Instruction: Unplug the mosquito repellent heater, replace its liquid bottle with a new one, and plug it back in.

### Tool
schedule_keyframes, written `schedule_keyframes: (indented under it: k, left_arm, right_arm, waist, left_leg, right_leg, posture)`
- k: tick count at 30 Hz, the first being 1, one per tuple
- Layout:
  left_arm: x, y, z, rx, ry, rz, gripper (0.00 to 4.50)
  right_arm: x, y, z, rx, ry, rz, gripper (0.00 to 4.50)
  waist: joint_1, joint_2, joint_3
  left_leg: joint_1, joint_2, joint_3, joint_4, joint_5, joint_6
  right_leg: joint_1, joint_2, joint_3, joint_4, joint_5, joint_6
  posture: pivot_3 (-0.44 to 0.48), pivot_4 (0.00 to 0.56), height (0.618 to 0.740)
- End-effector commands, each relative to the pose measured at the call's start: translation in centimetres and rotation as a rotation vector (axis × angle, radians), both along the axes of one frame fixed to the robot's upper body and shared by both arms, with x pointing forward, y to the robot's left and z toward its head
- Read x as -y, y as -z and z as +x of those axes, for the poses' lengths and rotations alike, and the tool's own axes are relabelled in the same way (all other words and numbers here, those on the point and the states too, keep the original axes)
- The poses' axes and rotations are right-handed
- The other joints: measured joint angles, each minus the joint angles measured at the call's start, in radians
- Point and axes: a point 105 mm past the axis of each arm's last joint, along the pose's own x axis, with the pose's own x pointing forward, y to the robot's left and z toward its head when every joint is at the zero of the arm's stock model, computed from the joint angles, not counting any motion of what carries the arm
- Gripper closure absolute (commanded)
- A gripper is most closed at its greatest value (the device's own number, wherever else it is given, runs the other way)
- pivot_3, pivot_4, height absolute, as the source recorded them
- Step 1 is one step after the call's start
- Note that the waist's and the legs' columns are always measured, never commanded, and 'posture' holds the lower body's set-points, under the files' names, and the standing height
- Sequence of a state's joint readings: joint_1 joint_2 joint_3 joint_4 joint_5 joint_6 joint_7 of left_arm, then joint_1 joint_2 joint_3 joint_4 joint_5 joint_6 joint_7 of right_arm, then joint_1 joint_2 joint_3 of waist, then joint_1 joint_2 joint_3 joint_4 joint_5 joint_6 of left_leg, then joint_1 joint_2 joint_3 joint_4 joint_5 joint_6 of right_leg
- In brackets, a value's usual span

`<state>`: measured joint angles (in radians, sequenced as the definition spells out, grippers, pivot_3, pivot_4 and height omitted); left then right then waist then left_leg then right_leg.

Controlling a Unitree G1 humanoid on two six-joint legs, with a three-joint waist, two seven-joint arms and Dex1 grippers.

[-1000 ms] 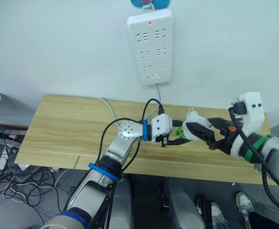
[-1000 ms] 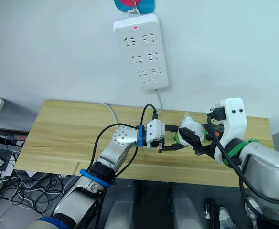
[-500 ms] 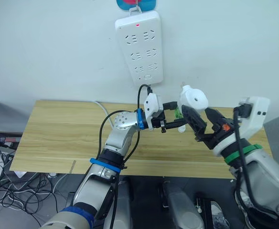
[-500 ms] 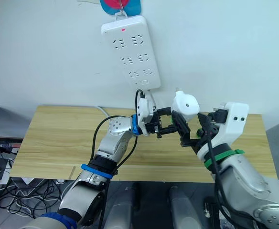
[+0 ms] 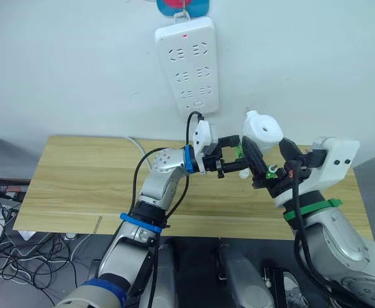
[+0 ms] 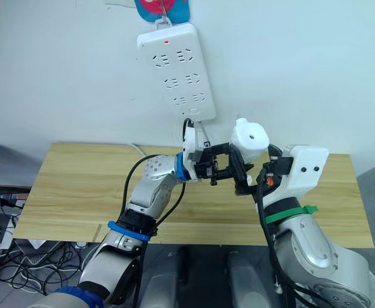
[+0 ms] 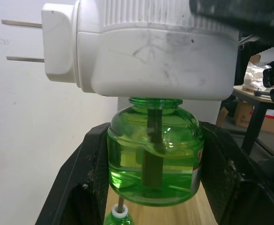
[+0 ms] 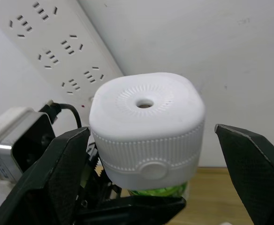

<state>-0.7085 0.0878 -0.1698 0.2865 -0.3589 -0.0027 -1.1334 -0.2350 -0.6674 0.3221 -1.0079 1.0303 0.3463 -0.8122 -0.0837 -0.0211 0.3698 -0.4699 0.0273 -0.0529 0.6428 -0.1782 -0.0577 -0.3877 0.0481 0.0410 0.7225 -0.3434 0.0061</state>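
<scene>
Above the wooden table (image 5: 78,173), below the wall-hung power strip (image 5: 187,64), the mosquito repellent heater (image 5: 261,130) is held in the air; the left gripper (image 5: 234,156) has its fingers closed on the green liquid bottle (image 7: 154,154) seated in the heater's underside; the right gripper (image 5: 268,160) reaches up beside the heater, its fingers spread wide in the right wrist view, one seeming to touch the heater; the left wrist view reveals two metal prongs (image 7: 23,41), the wick inside the bottle, and a white-capped bottle (image 7: 118,217) below.

White wall (image 5: 78,64), wooden table (image 5: 78,173).
</scene>
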Motion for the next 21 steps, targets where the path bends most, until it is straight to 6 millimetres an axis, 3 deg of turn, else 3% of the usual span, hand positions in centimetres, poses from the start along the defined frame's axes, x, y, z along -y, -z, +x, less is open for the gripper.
schedule_keyframes:
  k: [1,12,15,18,21]
  left_arm:
    - [0.2,-1.2,-1.3,0.031,0.051,-0.046,2.25]
    - [0.3,-1.5,-1.6,0.018,0.064,-0.046,2.25]
    - [0.3,-1.4,-1.7,0.017,0.065,-0.043,2.25]
    - [0.2,-1.3,-1.9,0.014,0.065,-0.040,2.25]
    - [0.2,-1.1,-2.1,0.014,0.068,-0.035,2.25]
  right_arm:
    - [-0.4,-1.2,-0.8,0.069,-0.017,0.026,0.04]
    - [-0.7,-1.4,-0.6,0.061,-0.016,0.001,0.04]
    - [-0.6,-1.2,-0.6,0.062,-0.015,-0.007,0.61]
    - [-0.7,-0.9,-0.6,0.061,-0.021,-0.009,1.50]
    - [-0.8,-0.4,-0.8,0.058,-0.022,-0.009,1.48]
  waist:
    - [0.000,0.000,-0.003]
    - [0.000,0.000,-0.010]
    - [0.000,0.000,-0.010]
    - [0.001,0.000,-0.010]
    - [0.001,0.000,-0.010]
  left_leg:
    - [0.000,0.000,0.000,0.000,0.000,0.000]
    - [0.000,0.000,0.000,0.000,0.000,0.000]
    - [0.000,0.000,0.000,0.000,0.000,0.000]
    - [0.001,0.000,0.000,0.000,0.000,0.000]
    - [0.001,0.000,0.000,0.000,0.000,0.000]
  right_leg:
    - [0.000,0.000,0.000,0.000,0.000,0.000]
    - [0.000,0.000,0.000,0.001,0.000,0.000]
    - [0.000,0.000,0.000,0.002,0.000,0.000]
    - [0.000,0.000,0.000,0.003,0.000,0.000]
    - [0.000,0.000,0.000,0.003,0.000,0.000]
  posture:
    - [-0.139,0.301,0.740]
    - [-0.129,0.310,0.740]
    - [-0.127,0.314,0.740]
    - [-0.126,0.315,0.740]
    - [-0.126,0.316,0.740]
